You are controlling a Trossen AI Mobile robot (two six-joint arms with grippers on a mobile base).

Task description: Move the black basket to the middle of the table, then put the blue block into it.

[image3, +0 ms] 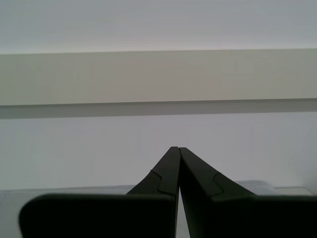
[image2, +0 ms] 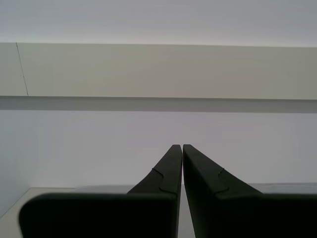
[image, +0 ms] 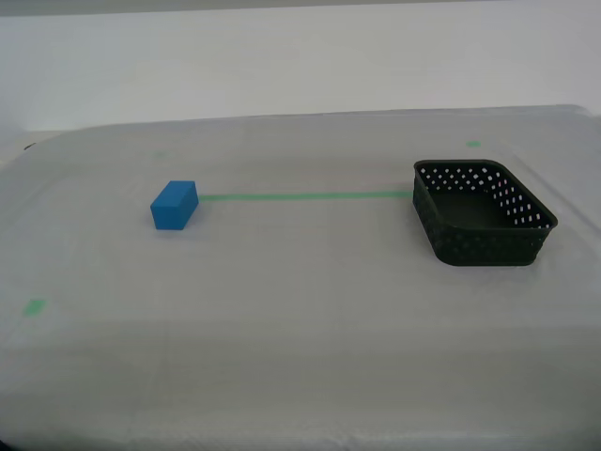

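The black basket (image: 483, 212) sits out at about 3 o'clock on the table (image: 300, 357) in the exterior view, at the far end of a thin green tape line (image: 305, 196). The blue block (image: 174, 205) rests at about 9 o'clock, touching the tape's other end, well apart from the basket. Neither thing has been moved toward the middle yet, so I judge the task not begun.

My first gripper (image3: 175, 148) has its jaws pressed together, holding nothing; my second gripper (image2: 179, 147) is the same — tips nearly touching, nothing between them.

Handling, as I judge it: the basket looks like thin perforated plastic, light and a little flexible, so it may skid on the wrinkled white sheet if pushed. I would pinch 1 side wall at the rim, near the middle of a straight side rather than at a rounded corner. The block looks solid, rigid and light; its 2 flat long faces offer a plain grip.

The exterior view alone shows both task things and the tabletop, but neither arm. The 2 wrist views show only the closed fingers against a pale wall with a beige band — no basket, no block.
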